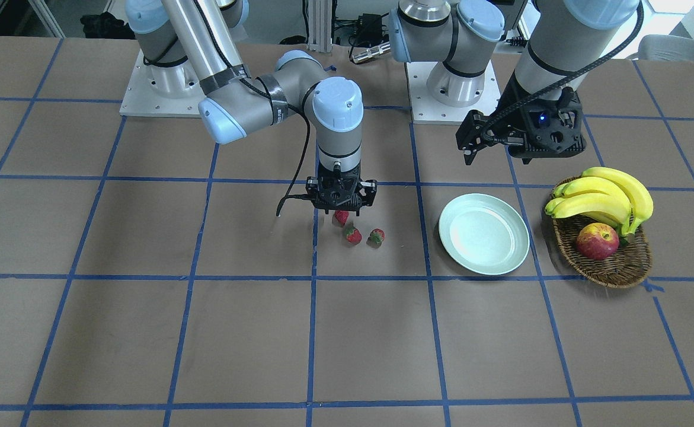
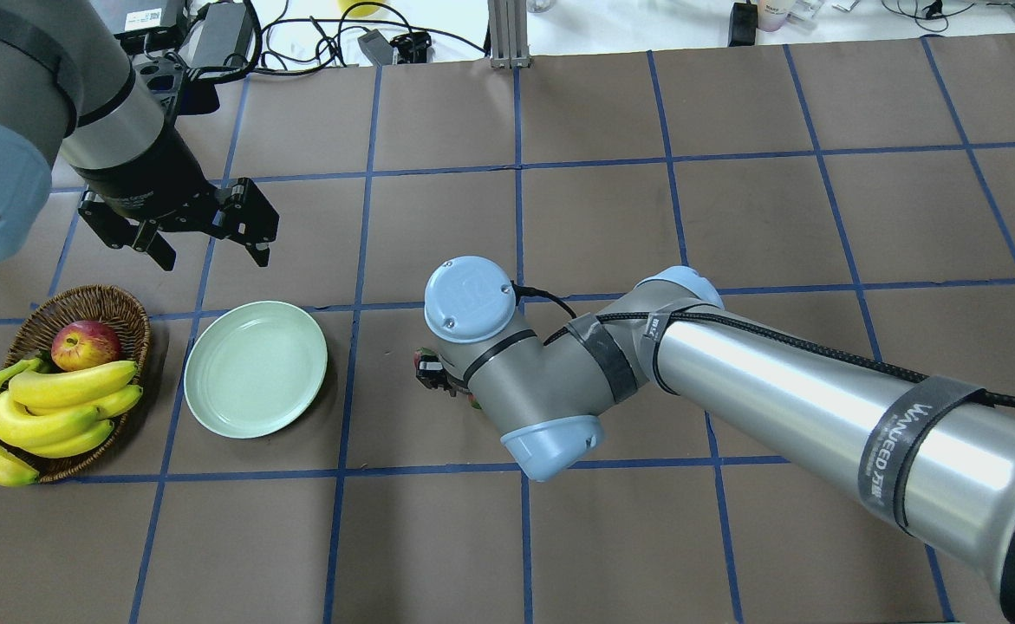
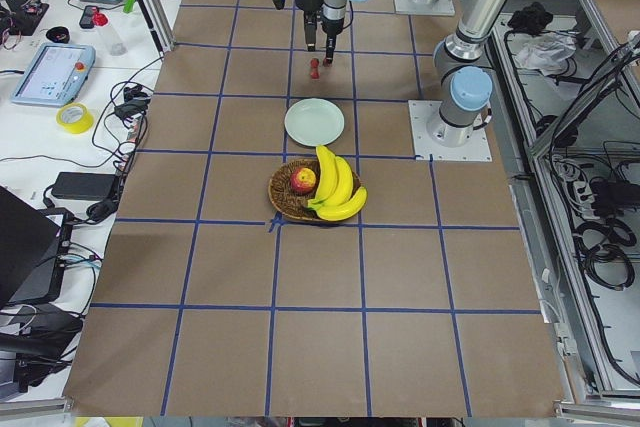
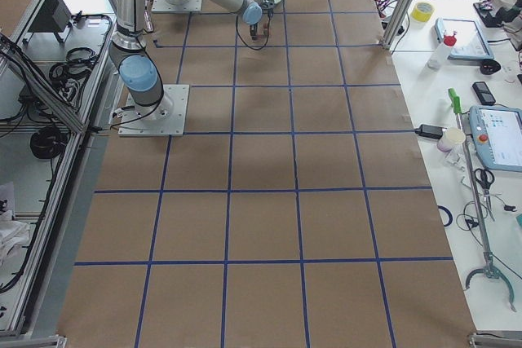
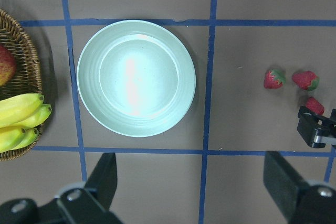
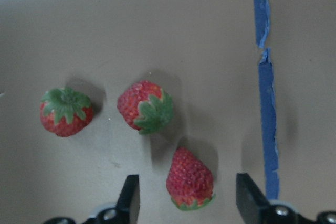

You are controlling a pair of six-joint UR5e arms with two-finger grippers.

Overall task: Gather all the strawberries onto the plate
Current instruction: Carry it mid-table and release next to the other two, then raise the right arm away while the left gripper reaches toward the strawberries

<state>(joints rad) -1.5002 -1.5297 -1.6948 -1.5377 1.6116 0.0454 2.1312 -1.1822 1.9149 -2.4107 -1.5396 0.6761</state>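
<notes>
Front-facing: I look steeply down on the bench (image 1: 145,332) from across it, at mid distance.
Overhead: from behind the shoulders, forward and down.
Side ends: far off, looking along the bench from each end.
Left wrist: straight down, high above the plate (image 5: 152,77).
Right wrist: very close over the strawberries (image 6: 144,106).
Shared: left wrist and front views both give me plate and strawberries.
</notes>
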